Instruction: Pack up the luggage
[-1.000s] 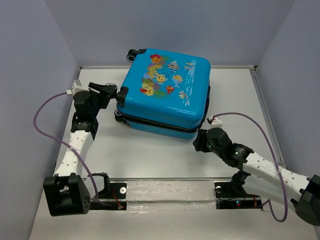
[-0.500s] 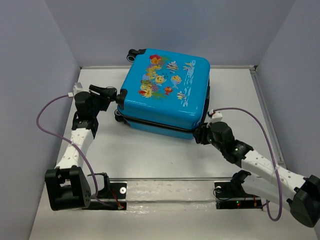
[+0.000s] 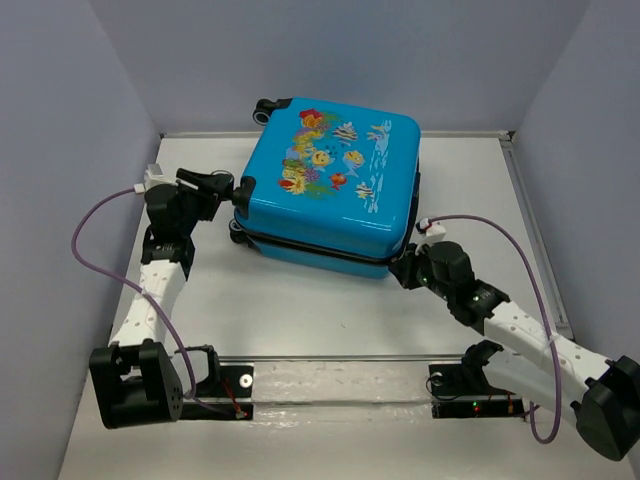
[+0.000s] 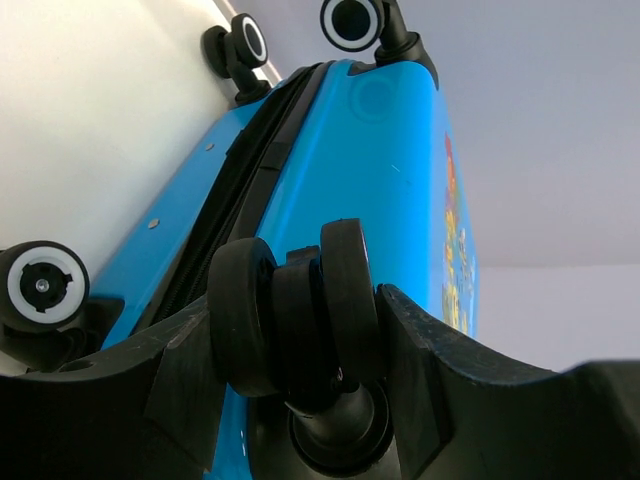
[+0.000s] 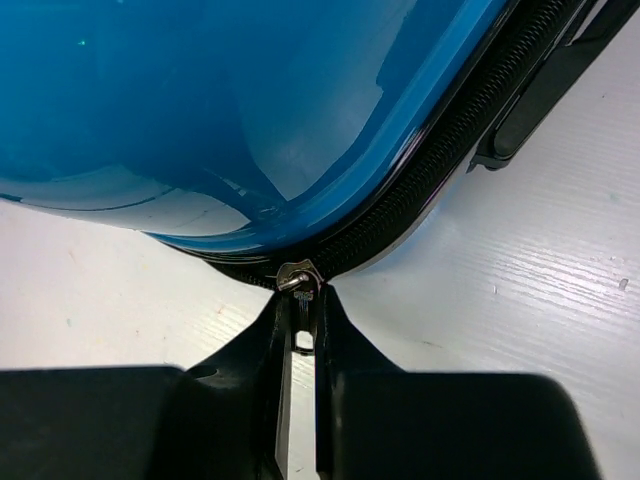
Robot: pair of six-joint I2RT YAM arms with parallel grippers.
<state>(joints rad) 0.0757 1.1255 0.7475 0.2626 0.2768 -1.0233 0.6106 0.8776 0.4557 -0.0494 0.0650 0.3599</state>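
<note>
The luggage (image 3: 330, 190), a bright blue hard-shell suitcase with a fish print on top, lies flat and closed on the table. My left gripper (image 3: 232, 187) is shut on one black wheel (image 4: 295, 315) at the case's left corner; the fingers (image 4: 415, 370) press both sides of it. My right gripper (image 3: 405, 268) is at the front right corner, shut on the metal zipper pull (image 5: 301, 300) on the black zipper track (image 5: 440, 170). The blue shell (image 5: 230, 110) fills the upper left of the right wrist view.
Other wheels (image 4: 352, 20) (image 4: 40, 285) show at the case's left end. A black side handle (image 5: 545, 95) lies along the case's right edge. Grey walls enclose the white table (image 3: 300, 310). A rail (image 3: 340, 385) with the arm bases runs along the near edge.
My right gripper has moved up against the case's front right corner and is now on the zipper pull. The left gripper has stayed on the wheel.
</note>
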